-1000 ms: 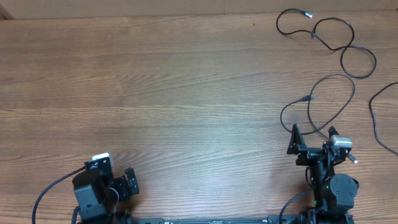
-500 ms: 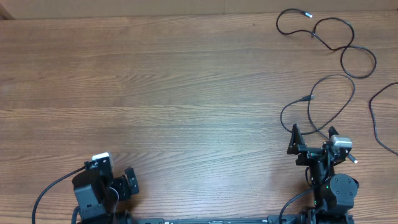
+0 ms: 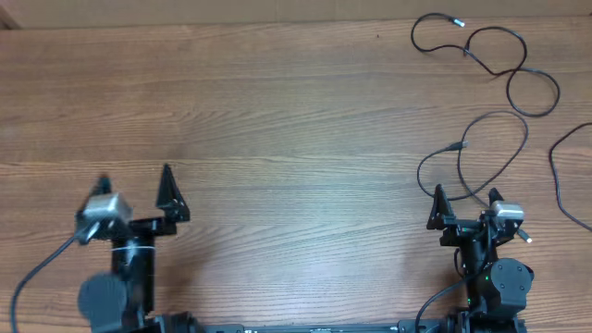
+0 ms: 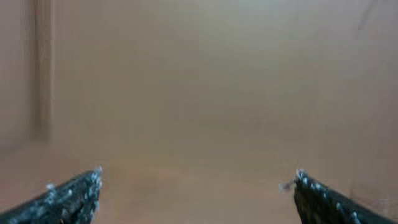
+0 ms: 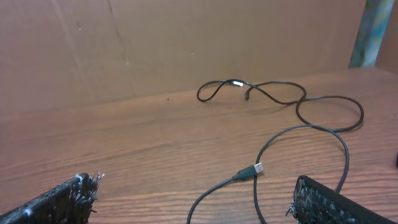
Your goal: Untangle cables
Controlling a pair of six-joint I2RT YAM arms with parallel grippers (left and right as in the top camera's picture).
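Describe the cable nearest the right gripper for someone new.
On the wooden table, look right, just ahead of the right gripper. The cable there forms one big loop with a silvery plug at its left. Unlike the wavy cable in the far corner and the edge cable off to the right, it runs up to the gripper.

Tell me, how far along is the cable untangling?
Done, it seems: three cables lie apart in loose loops, the far cable, the middle cable, the edge cable. In hand: nothing; both jaws open and empty. Left: perhaps straightening the loops.
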